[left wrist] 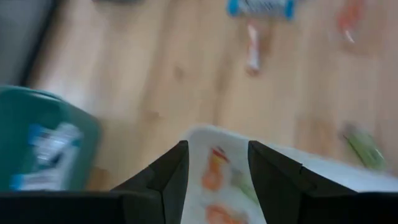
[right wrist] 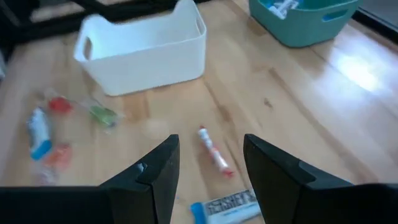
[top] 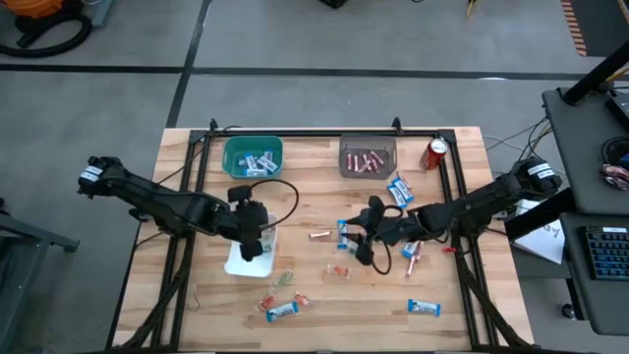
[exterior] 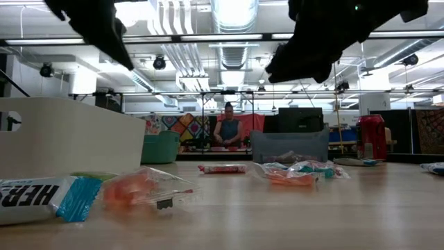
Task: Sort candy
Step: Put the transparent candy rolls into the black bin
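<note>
Candy lies scattered on the wooden table: a pink stick, blue-and-white bars and small orange and green pieces. My left gripper hangs open above the white bin, where orange and green pieces lie. My right gripper is open above the table's middle. It points toward the pink stick, with a blue bar just under it. Neither gripper holds anything.
A teal bin with blue bars and a grey bin with pink sticks stand at the far edge. A red can stands at the far right. More bars lie near the grey bin. A person sits beyond the table.
</note>
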Tool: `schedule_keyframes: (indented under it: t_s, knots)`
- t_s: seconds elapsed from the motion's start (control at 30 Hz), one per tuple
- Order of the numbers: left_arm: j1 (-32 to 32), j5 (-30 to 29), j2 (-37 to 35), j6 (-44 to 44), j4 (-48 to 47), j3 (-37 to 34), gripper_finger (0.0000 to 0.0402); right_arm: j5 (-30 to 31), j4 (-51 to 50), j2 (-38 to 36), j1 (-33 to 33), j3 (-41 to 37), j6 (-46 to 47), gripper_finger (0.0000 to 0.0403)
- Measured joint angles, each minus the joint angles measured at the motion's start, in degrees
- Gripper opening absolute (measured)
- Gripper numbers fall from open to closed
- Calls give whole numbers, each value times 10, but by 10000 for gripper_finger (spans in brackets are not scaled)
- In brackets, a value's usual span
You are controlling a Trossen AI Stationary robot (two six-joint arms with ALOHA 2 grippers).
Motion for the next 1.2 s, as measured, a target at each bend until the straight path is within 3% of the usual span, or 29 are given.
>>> schedule_keyframes:
  t_s: [0.23, 0.33, 0.67, 1.2]
  knots:
    - [-48, -164, -15, -76, 32, 0, 149, -14, -58, 59, -25, 49, -87, 171]
    - [-66, -209, -13, -102, 33, 0, 149, -16, -62, 89, -30, 67, -127, 171]
    - [-84, -224, -7, -125, 37, -2, 149, -30, -65, 180, -46, 144, -201, 171]
    - [-85, -229, 9, -121, 38, -3, 149, -104, -66, 307, -80, 197, -205, 170]
